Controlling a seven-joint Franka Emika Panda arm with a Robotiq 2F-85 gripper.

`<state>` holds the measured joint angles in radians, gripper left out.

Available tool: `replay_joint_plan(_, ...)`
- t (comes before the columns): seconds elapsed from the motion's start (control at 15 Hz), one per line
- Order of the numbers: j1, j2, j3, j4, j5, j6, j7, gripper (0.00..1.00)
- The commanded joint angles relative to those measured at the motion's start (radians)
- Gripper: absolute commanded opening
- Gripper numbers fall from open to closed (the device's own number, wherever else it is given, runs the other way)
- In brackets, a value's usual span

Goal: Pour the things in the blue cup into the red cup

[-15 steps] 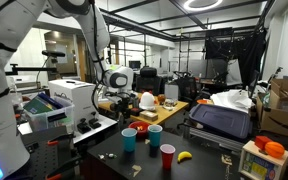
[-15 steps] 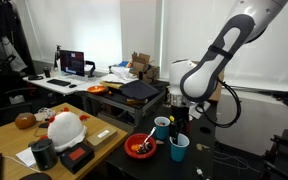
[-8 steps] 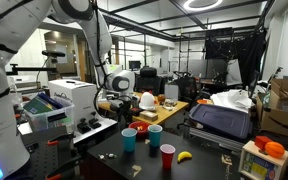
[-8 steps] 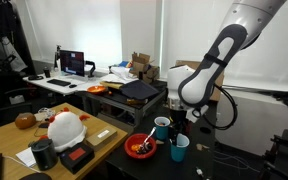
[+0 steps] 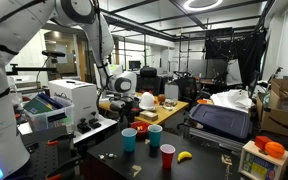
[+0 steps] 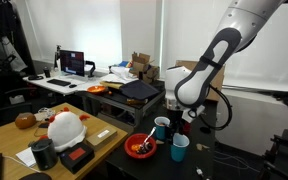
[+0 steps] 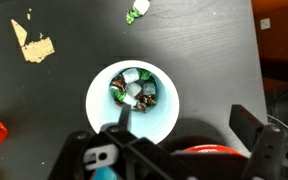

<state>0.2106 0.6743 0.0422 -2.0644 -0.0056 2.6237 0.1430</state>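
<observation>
One blue cup, filled, beneath open tool

The arm is showing smooth, rounded white shells with dark bands at the joints in both exterior views. A thin black cable is looping along its right side near the wrist. In the wrist view the gripper is showing matte black, angular fingers, and a small white metal plate with a dark hole is sitting on its left side.
</observation>
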Motion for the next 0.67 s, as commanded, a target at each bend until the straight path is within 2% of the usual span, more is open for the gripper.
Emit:
replay_joint_plan(0.0,0.005,0.024,-0.008,0.029,-0.006,0.011,0.022,1.00)
replay_joint_plan(0.33,-0.002,0.038,-0.004,0.047,-0.004,0.010,0.010,1.00)
replay_joint_plan(0.6,0.038,0.020,-0.035,0.069,-0.039,-0.001,0.040,1.00)
